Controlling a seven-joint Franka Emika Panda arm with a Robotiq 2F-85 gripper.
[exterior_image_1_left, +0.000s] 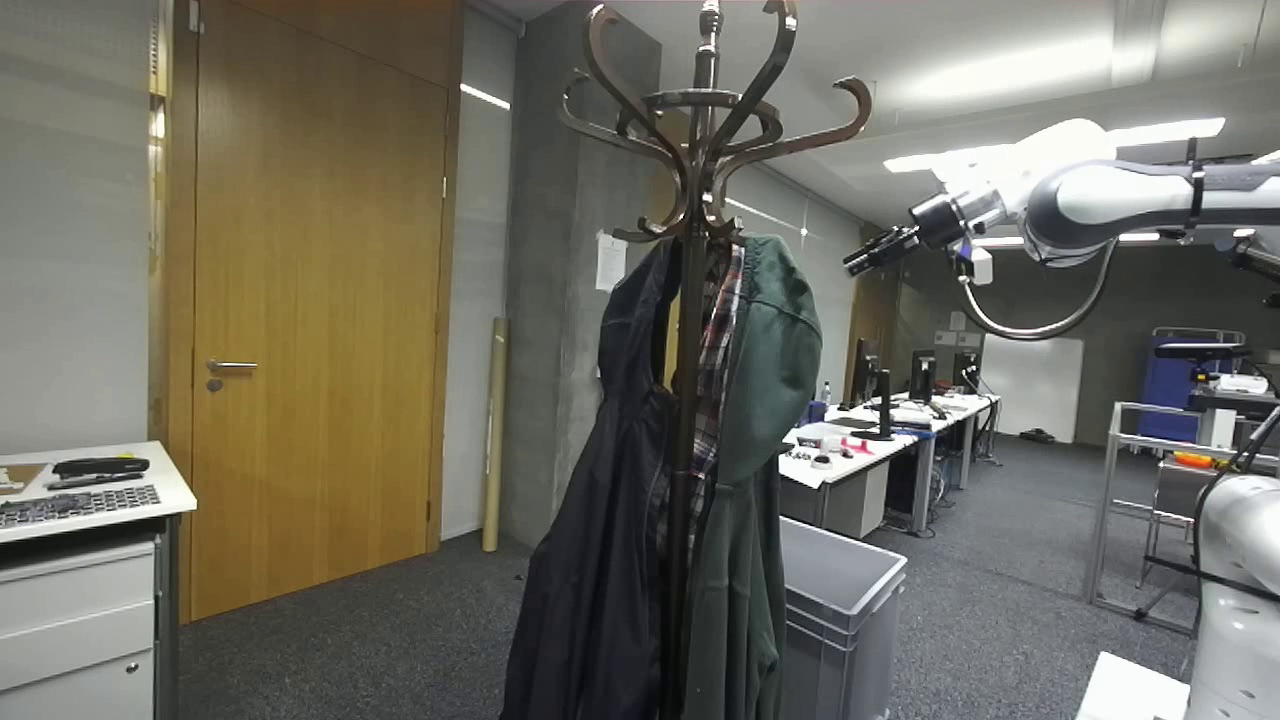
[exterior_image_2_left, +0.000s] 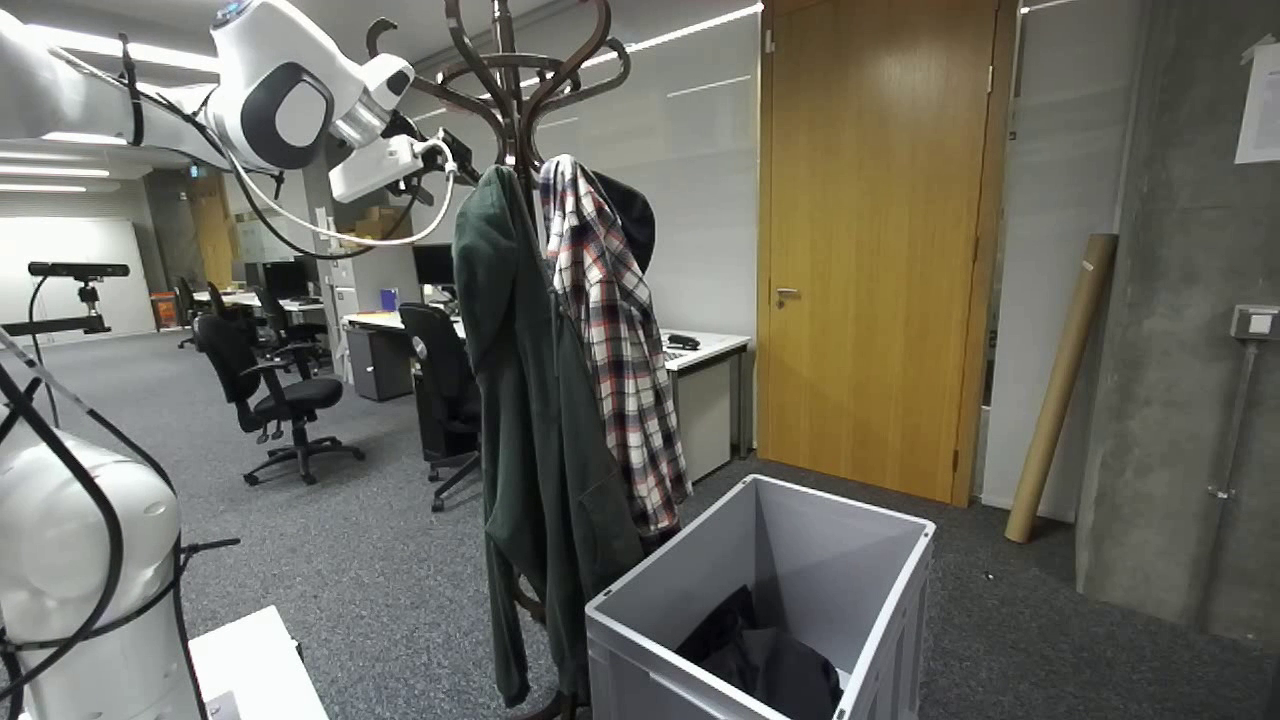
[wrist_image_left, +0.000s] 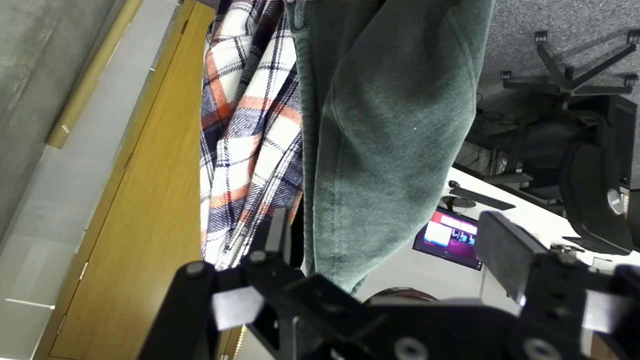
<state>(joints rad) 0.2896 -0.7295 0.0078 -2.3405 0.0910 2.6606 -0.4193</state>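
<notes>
Your gripper (wrist_image_left: 386, 220), jaws spread wide, faces the edge of the green jacket (wrist_image_left: 397, 135) hanging beside the plaid shirt (wrist_image_left: 250, 130) on the coat stand (exterior_image_1_left: 690, 330), with the grey bin's rim (exterior_image_2_left: 842, 500) low alongside and carpet (exterior_image_1_left: 370, 640) reaching the door (exterior_image_1_left: 320, 300).

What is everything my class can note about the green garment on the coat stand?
The green garment is dark, matte and soft-looking, like heavy cotton, with stitched seams and, along one edge, what looks like a buttonhole. It hangs in long loose folds from the brown coat stand, one long sleeve seemingly dangling, partly overlapping a plaid shirt beside it. The hand is open before it; contact cannot be told.
</notes>
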